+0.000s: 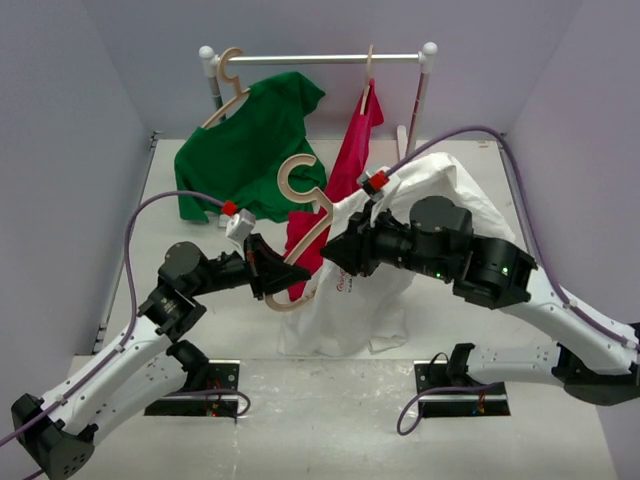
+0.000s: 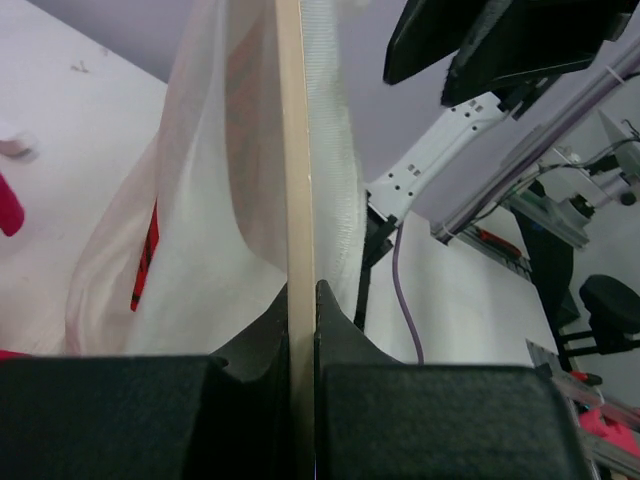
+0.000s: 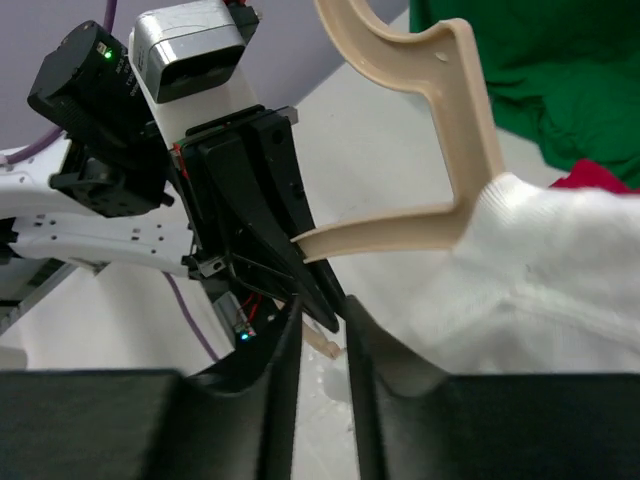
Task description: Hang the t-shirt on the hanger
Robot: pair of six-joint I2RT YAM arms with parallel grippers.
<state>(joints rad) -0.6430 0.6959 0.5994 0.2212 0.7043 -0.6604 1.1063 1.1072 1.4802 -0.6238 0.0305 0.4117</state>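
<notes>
Hanger [image 3: 468,110]: pale wood look, smooth, matt; thin flat arm pinched between the left fingers [image 2: 265,335]. Those fingers: black plastic, matt, faintly grained. White t-shirt [image 2: 210,230] just beside them: soft knit cloth, half sheer, ribbed band along one edge. Well beyond the fingers, green shirt [image 1: 245,150] and red shirt [image 1: 350,165]: matt cloth. Rail [image 1: 320,58]: glossy metal tube. Surface [image 1: 330,410]: white, matt, lightly speckled.

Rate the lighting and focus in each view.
Top external: even, soft light, sharp throughout. Left wrist: left pincer near black against the backlit, translucent white t-shirt; hanger crisp. Right wrist: t-shirt almost washed out, folds faint; hanger in focus.
</notes>
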